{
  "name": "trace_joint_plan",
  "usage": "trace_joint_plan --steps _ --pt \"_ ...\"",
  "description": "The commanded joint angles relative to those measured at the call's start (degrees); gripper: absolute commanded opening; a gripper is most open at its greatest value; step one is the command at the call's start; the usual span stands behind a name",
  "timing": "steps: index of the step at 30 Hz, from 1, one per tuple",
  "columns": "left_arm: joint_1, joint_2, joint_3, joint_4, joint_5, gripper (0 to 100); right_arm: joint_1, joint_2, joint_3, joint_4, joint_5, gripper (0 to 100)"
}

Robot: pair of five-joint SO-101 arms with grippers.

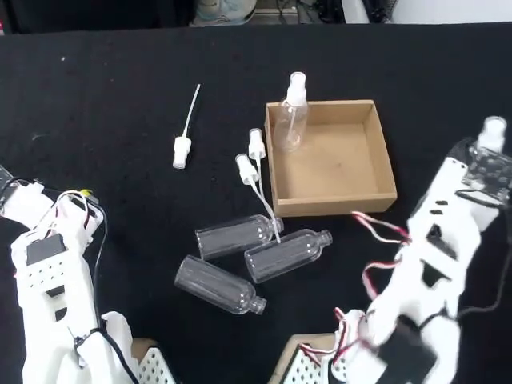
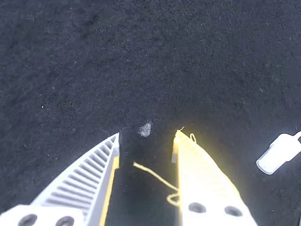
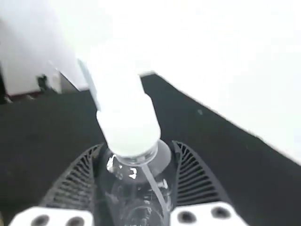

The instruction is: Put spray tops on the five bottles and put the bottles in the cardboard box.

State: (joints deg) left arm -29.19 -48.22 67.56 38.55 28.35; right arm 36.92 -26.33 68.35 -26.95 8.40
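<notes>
The cardboard box [image 1: 376, 144] sits right of centre, with one capped bottle [image 1: 292, 120] standing in its back-left corner. Three uncapped clear bottles [image 1: 238, 234] [image 1: 288, 254] [image 1: 218, 284] lie in front of the box. Three loose spray tops [image 1: 182, 150] [image 1: 256, 144] [image 1: 246, 169] lie left of the box. At the right, my right gripper [image 3: 138, 155] is shut on a clear bottle [image 3: 136, 193] with a white spray top [image 3: 127, 117] [image 1: 494, 130], raised beside the box. My left gripper [image 2: 146, 141] stands open just over bare black cloth, with a spray top [image 2: 279, 153] off to one side.
The table [image 1: 120, 80] is covered in black cloth. The left arm [image 1: 48, 264] is at the front left and the right arm [image 1: 432, 264] at the front right. A loose yellow thread [image 2: 155, 176] hangs between the left fingers.
</notes>
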Motion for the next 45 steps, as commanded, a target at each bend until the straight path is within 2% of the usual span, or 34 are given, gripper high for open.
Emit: trace_joint_plan --steps 1,5,8,13,16,20,29,36,45 --pt "-0.13 -1.14 -1.8 -2.73 0.26 18 -5.27 -12.44 -1.54 10.64 -0.62 1.1" --pt "-0.13 -1.14 -1.8 -2.73 0.26 18 -10.55 -20.7 -7.52 28.57 -8.62 1.1" --pt "-0.13 -1.14 -1.8 -2.73 0.26 18 -16.44 -22.64 -11.12 37.98 -12.13 1.1" --pt "-0.13 -1.14 -1.89 -2.55 0.26 18 -25.67 -22.64 -11.03 39.12 -13.01 1.1" --pt "-0.13 -1.14 -1.89 -2.55 0.26 18 -28.92 -22.2 -9.19 34.64 -13.01 1.1" --pt "-0.13 -1.14 -1.89 -2.55 0.26 18 -29.45 -17.36 -6.11 23.47 -13.01 1.1" --pt "-0.13 -1.14 -1.89 -2.73 0.26 18 -29.54 6.2 -9.45 4.75 -12.92 1.1" --pt "-0.13 -1.14 -1.89 -2.9 0.26 18 -29.63 16.22 -13.41 -0.62 -13.01 1.1" --pt "-0.13 -1.14 -1.89 -2.9 0.18 18 -29.8 26.33 -21.23 -0.62 -13.01 1.1"
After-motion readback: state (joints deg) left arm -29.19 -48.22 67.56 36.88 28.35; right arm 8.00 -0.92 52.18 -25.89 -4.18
